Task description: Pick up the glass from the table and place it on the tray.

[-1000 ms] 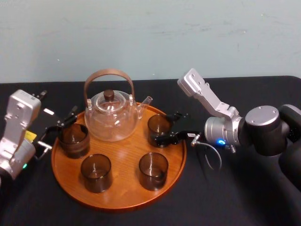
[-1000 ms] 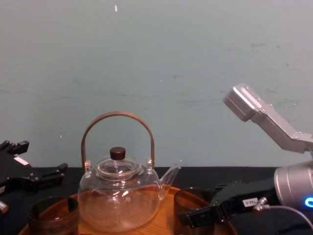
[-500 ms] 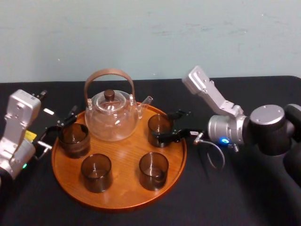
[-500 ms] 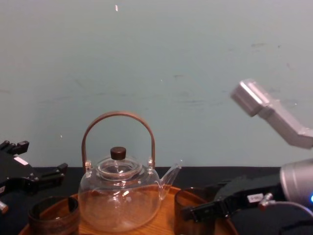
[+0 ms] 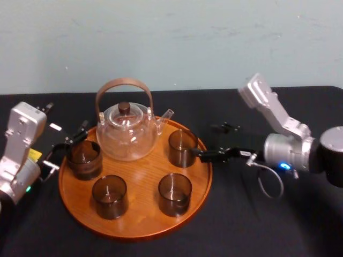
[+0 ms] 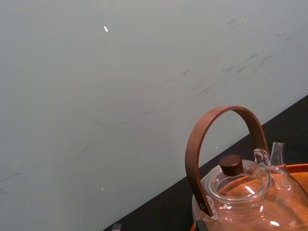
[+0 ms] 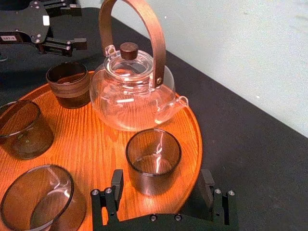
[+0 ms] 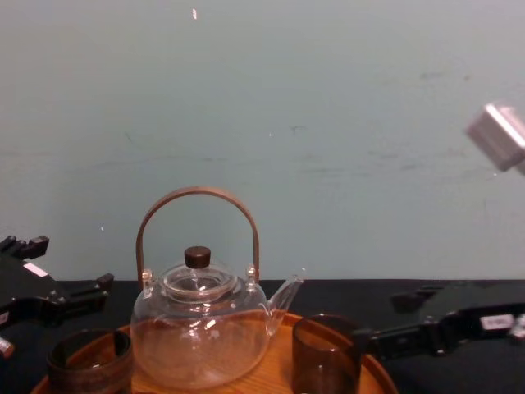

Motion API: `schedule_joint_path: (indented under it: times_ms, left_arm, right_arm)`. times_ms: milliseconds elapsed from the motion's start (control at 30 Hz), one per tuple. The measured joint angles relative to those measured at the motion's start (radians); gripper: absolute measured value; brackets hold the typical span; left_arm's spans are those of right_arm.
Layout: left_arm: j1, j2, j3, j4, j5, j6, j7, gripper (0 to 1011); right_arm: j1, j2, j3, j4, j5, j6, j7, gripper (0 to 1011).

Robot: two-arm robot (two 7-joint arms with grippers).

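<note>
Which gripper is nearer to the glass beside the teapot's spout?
Right. The right gripper hangs open just past the rim of the tray, close beside that glass. The left gripper is across the tray, by the leftmost glass.

On my chest camera the tray [image 8: 280,361] and the glass [image 8: 326,357] run off the bottom edge, hiding their bases. My left wrist camera cuts off the teapot [image 6: 240,192] low down, and the dark bit [image 6: 201,226] by it is maybe too small to name.
</note>
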Motion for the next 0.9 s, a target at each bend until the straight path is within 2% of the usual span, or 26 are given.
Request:
schedule_joint_path:
  times_ms: [33, 100, 333, 467, 667, 767, 900]
  left_arm:
    - [0.000, 0.000, 0.000, 0.000, 0.000, 0.000, 0.000, 1001]
    - [0.000, 0.000, 0.000, 0.000, 0.000, 0.000, 0.000, 1001]
    - [0.000, 0.000, 0.000, 0.000, 0.000, 0.000, 0.000, 1001]
    - [0.000, 0.000, 0.000, 0.000, 0.000, 0.000, 0.000, 1001]
    - [0.000, 0.000, 0.000, 0.000, 0.000, 0.000, 0.000, 1001]
    - [0.000, 0.000, 0.000, 0.000, 0.000, 0.000, 0.000, 1001]
    - [0.000, 0.000, 0.000, 0.000, 0.000, 0.000, 0.000, 1001]
  right_arm:
    - [0.000, 0.000, 0.000, 0.000, 0.000, 0.000, 0.000, 1002]
    - [-0.036, 0.035, 0.021, -0.046, 0.018, 0.000, -0.008, 1002]
    - [-0.110, 0.100, 0.081, -0.129, 0.059, -0.005, -0.038, 1002]
    - [-0.140, 0.118, 0.114, -0.157, 0.077, -0.017, -0.066, 1002]
    - [-0.186, 0.106, 0.170, -0.183, 0.091, -0.060, -0.143, 1002]
    - [-0.200, 0.089, 0.191, -0.187, 0.091, -0.075, -0.177, 1002]
    - [-0.219, 0.049, 0.217, -0.184, 0.073, -0.106, -0.245, 1002]
